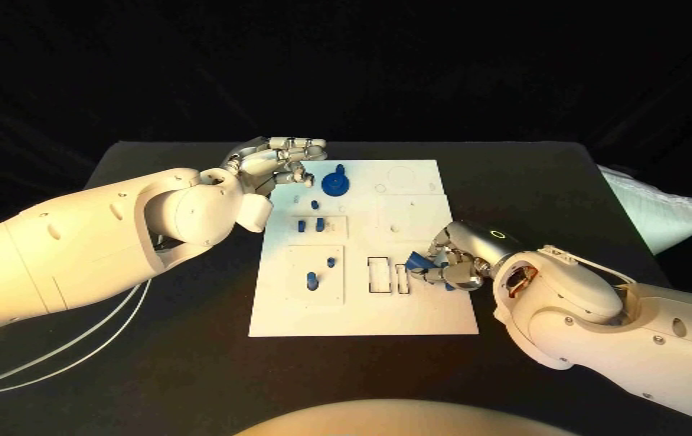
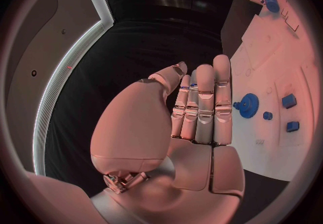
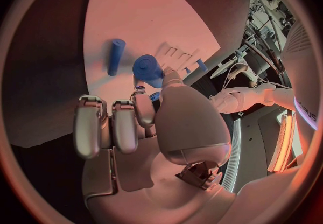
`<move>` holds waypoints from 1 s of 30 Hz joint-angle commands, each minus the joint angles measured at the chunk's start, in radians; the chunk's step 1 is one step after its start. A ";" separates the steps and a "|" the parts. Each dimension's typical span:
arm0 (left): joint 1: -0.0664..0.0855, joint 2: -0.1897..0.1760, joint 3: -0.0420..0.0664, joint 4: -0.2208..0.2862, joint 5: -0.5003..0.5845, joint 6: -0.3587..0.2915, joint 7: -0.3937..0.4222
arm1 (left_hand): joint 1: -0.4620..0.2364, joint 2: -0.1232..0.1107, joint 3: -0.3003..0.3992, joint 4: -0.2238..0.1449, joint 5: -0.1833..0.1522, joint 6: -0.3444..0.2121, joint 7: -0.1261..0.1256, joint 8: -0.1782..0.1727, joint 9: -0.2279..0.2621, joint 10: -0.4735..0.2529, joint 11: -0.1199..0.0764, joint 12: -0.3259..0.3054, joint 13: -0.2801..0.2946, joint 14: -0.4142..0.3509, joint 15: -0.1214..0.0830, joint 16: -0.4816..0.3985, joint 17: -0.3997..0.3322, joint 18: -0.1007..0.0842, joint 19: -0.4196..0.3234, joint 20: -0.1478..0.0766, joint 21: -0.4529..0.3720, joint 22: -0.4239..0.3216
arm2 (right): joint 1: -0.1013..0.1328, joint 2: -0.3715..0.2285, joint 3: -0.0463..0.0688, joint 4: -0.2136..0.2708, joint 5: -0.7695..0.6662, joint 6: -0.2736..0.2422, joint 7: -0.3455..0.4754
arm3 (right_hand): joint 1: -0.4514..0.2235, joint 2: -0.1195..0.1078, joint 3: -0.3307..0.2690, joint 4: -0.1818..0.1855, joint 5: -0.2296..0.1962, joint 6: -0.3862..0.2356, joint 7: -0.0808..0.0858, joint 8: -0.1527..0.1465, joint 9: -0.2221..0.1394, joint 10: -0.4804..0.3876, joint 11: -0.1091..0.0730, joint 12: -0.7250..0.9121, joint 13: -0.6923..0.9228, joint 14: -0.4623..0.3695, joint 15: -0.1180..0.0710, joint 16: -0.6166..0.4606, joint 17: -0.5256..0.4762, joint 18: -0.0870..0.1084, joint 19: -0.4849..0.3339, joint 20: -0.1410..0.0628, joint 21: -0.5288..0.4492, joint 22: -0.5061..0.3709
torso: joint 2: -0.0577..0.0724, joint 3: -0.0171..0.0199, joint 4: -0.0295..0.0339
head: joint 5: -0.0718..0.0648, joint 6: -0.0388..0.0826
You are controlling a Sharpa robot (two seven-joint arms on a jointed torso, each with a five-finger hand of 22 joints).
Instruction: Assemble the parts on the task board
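A small blue part (image 1: 428,266) was pinched in the right robot hand (image 1: 459,261) just over the task board (image 1: 433,318), right beside the two upright rectangular slots (image 1: 389,275), while the left robot hand (image 1: 274,163), empty with fingers straight, was held near the blue gear (image 1: 336,183).

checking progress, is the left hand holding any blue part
No, the left hand holds nothing, its fingers straight and together, apart from the blue gear on the task board.
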 commanded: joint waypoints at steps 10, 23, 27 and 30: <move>-0.001 0.002 0.001 0.003 -0.002 0.018 0.002 | 0.002 0.010 -0.006 0.001 -0.004 -0.001 0.005 0.005 -0.001 -0.009 0.001 0.004 -0.002 -0.011 0.000 -0.003 -0.002 0.011 -0.007 0.001 -0.004 -0.001 | 0.003 0.025 0.001 0.008 0.112 -0.035 0.051 | -0.004 0.076 -0.010 0.009 0.010 0.028 -0.014 0.000 0.016 0.013 -0.023 -0.013 -0.005 0.066 -0.009 0.006 0.042 -0.017 0.006 -0.002 0.005 0.002 | 0.000 -0.0016 0.0005 | 0.002 -0.001; -0.001 0.004 0.001 0.004 -0.002 0.022 -0.001 | 0.001 0.010 -0.007 0.001 -0.004 -0.002 0.005 0.005 -0.001 -0.009 0.001 0.004 -0.002 -0.011 0.000 -0.003 -0.002 0.011 -0.007 0.001 -0.004 -0.002 | 0.003 0.103 0.001 -0.028 0.117 0.044 0.013 | -0.055 0.111 -0.033 0.009 0.002 0.071 -0.032 0.013 0.041 0.038 -0.037 0.010 0.031 0.068 -0.020 0.012 0.052 -0.018 0.007 -0.011 0.006 0.005 | 0.001 -0.0015 0.0013 | 0.004 -0.005; -0.001 0.004 0.001 0.005 -0.002 0.023 -0.002 | 0.001 0.010 -0.007 0.001 -0.004 -0.002 0.005 0.005 -0.001 -0.009 0.001 0.004 -0.002 -0.011 0.000 -0.003 -0.002 0.011 -0.007 0.001 -0.004 -0.002 | 0.003 0.114 0.001 -0.033 0.105 0.055 0.001 | -0.067 0.116 -0.039 0.010 0.000 0.078 -0.035 0.014 0.046 0.044 -0.040 0.018 0.041 0.068 -0.022 0.015 0.057 -0.018 0.009 -0.013 0.007 0.008 | 0.002 -0.0005 0.0005 | 0.006 -0.007; -0.001 0.004 0.001 0.006 -0.002 0.024 -0.002 | 0.001 0.010 -0.007 0.001 -0.004 -0.002 0.005 0.005 -0.001 -0.009 0.001 0.004 -0.002 -0.011 0.000 -0.003 -0.002 0.011 -0.007 0.001 -0.004 -0.002 | 0.003 0.122 0.000 -0.037 0.097 0.061 -0.005 | -0.078 0.117 -0.047 0.010 -0.002 0.081 -0.037 0.015 0.049 0.046 -0.041 0.018 0.044 0.069 -0.023 0.015 0.059 -0.018 0.010 -0.014 0.007 0.009 | 0.001 -0.0008 0.0002 | 0.006 -0.011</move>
